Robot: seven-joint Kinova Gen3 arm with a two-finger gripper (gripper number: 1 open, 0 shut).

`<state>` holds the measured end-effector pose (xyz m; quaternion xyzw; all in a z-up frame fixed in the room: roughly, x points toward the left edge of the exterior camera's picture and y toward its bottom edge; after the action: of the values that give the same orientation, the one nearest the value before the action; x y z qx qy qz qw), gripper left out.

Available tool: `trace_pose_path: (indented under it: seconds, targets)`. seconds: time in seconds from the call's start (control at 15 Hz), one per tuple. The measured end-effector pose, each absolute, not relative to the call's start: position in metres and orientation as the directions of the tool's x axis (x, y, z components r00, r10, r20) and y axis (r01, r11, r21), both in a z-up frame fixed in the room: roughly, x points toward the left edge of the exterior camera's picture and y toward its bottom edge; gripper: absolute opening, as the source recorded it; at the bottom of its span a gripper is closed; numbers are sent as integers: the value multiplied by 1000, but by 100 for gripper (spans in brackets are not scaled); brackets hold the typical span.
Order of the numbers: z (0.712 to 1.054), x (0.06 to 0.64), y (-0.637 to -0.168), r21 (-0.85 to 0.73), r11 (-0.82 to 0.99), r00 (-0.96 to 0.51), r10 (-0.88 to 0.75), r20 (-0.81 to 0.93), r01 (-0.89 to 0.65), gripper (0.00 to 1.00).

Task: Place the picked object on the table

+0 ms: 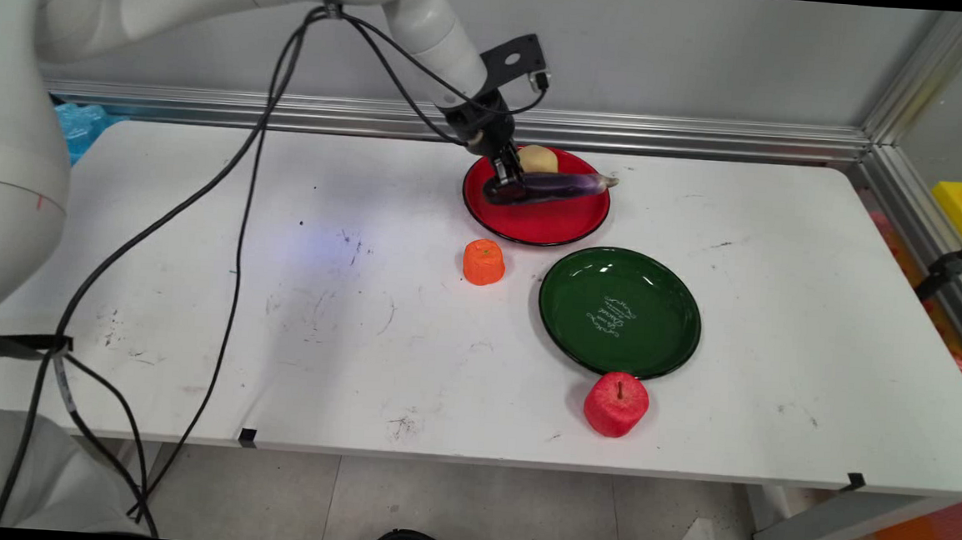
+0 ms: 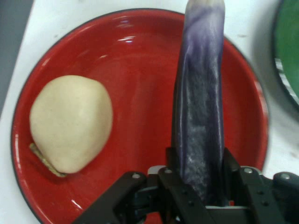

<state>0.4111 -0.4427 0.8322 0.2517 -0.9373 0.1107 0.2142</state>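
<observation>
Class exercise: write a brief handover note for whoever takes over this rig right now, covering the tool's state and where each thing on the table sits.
Tool: shut on the purple eggplant, gripping one end, over the red plate.
A pale potato lies on the same plate, apart from the eggplant.
Green plate: nothing on it.
Orange cup-shaped piece stands on the table left of the green plate.
Red apple sits at the green plate's near edge.

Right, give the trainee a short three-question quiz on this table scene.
1. True or false: the claw is closed on the purple eggplant.
2. Which plate holds nothing? A) red plate B) green plate
3. Fill in: the pale potato lies on the ___ plate.

Key: 1 true; 2 B; 3 red.
</observation>
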Motion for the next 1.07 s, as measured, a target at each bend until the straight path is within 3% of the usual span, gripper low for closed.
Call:
trace_pose_path:
  seconds: [0.53,1.07]
  targets:
    - [849,418,-385,-83,898,-818,-352,455,-432,0]
    - [841,444,-327,-58,926,-850,-317,421,-374,0]
